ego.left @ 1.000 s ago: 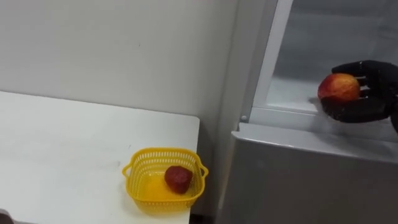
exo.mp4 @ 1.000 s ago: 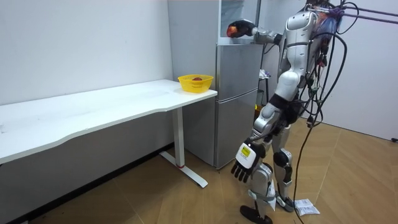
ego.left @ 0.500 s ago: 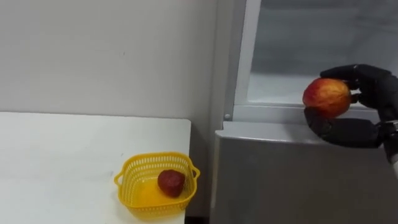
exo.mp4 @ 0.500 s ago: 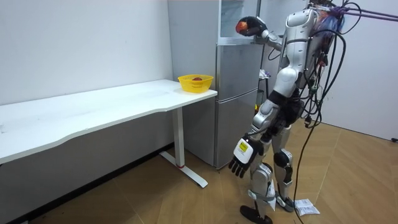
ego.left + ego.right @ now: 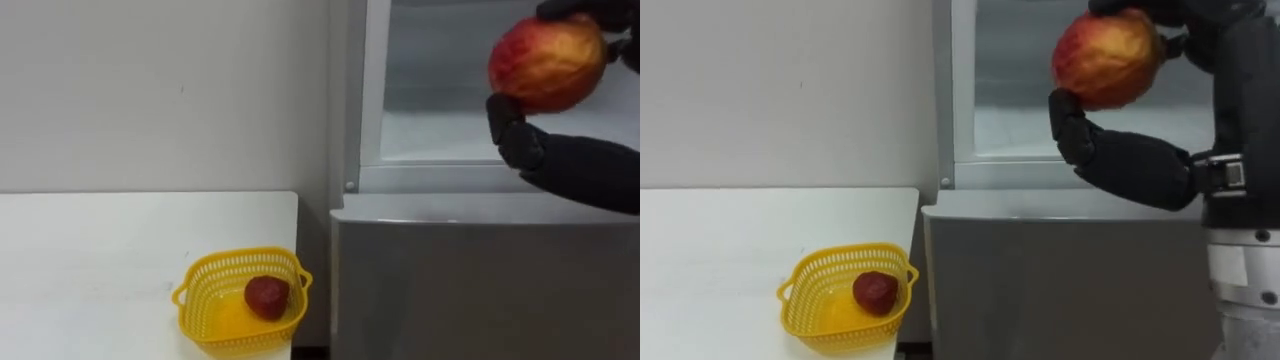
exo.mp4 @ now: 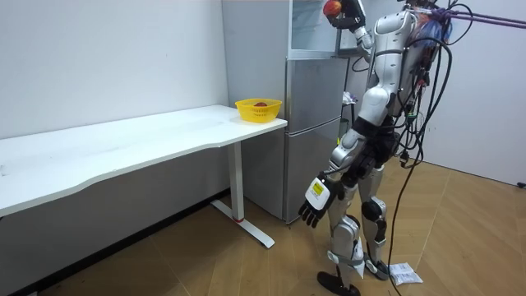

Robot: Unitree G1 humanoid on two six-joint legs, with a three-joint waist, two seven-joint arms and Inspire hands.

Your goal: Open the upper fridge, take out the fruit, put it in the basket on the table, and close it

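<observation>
We hold one round red-and-yellow fruit [image 5: 545, 62] up high in our black right hand [image 5: 575, 168], in front of the open top part [image 5: 440, 130] of the tall grey fridge [image 5: 480, 280]. Our fingers [image 5: 575, 10] curl over the fruit and the thumb presses from below. So the picking-out part looks done. We think what is left is to carry the fruit over to the one yellow plastic basket [image 5: 197, 318] on the one white surface [image 5: 90, 260] beside the fridge. One dark red fruit [image 5: 266, 297] lies in that basket, so we count two fruits. Our left hand [image 6: 315, 200] hangs low by our leg with loose fingers, holding nothing.
</observation>
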